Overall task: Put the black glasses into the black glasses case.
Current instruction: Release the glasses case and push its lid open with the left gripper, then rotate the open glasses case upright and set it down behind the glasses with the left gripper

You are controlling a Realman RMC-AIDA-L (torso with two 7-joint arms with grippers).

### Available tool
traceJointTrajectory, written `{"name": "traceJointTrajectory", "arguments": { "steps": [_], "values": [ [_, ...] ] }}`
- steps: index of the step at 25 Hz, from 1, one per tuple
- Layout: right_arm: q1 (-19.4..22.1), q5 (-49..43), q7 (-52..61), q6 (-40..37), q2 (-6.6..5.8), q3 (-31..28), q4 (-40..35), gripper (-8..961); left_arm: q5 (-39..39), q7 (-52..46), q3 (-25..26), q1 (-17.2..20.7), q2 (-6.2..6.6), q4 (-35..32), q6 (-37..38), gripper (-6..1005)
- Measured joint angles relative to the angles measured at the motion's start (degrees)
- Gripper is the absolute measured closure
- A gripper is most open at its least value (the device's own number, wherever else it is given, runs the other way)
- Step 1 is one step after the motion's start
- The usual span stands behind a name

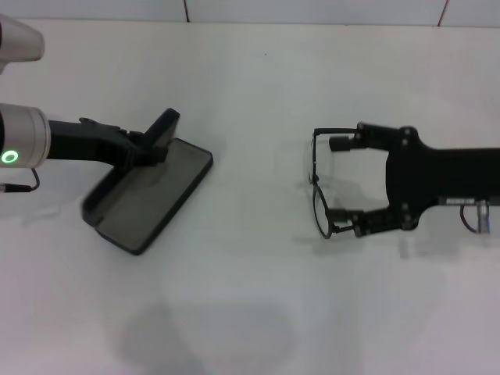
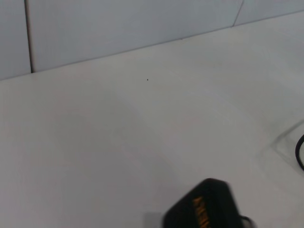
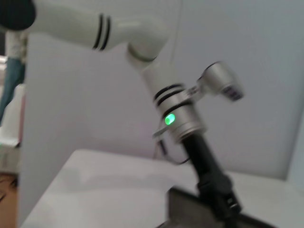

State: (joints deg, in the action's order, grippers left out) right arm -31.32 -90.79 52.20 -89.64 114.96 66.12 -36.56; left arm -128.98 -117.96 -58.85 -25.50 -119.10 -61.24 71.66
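The black glasses case (image 1: 148, 195) lies open on the left of the white table, grey lining up. Its lid (image 1: 166, 129) stands raised. My left gripper (image 1: 152, 148) is closing on the lid from the left side. The lid's outer face with orange lettering shows in the left wrist view (image 2: 204, 213). The black glasses (image 1: 316, 195) are at centre right, lying on the table beneath the wide-set fingers of my right gripper (image 1: 337, 183). The right wrist view shows my left arm (image 3: 185, 118) and the case edge (image 3: 190, 209).
The white table (image 1: 250, 312) spreads between the case and the glasses and toward the front. A tiled wall (image 1: 312, 9) runs along the table's far edge.
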Motion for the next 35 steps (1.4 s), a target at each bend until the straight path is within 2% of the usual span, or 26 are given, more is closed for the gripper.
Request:
{"name": "traceJointTrajectory", "arguments": {
  "steps": [9,13,16,20,21,28,35],
  "values": [
    [0.30,-4.15,-1.61,-6.64,0.33,0.97,-1.25,68,-0.58,3.02,-0.15,-1.74,-0.03,0.02,-1.25,635],
    [0.73,-4.21,-3.26,-8.77,0.36,1.07,-1.20,68,-0.36,8.11,-0.19,-4.41,-0.16,0.53,-1.83,740],
    [0.87,-4.23,-4.08,-8.88,0.41,1.33,-0.78,69,-0.16,11.82,-0.36,-8.52,-0.38,3.75,-2.96,796],
    [2.42,-4.00,-5.86,-8.90,0.59,1.39,-0.55,70,-0.43,18.00,-2.17,-15.34,-0.42,9.91,-4.23,786],
    [2.42,-4.00,-5.86,-8.90,0.59,1.39,-0.55,70,-0.43,18.00,-2.17,-15.34,-0.42,9.91,-4.23,784],
    [6.05,-3.49,-9.30,-9.83,0.76,1.09,-0.62,73,0.20,23.72,-15.10,-17.54,-0.62,10.51,-8.62,767],
    [6.95,-3.47,-9.79,-10.30,0.62,0.86,-0.53,76,0.79,26.51,-22.15,-18.10,-0.72,9.41,-8.71,750]
  ]
}}
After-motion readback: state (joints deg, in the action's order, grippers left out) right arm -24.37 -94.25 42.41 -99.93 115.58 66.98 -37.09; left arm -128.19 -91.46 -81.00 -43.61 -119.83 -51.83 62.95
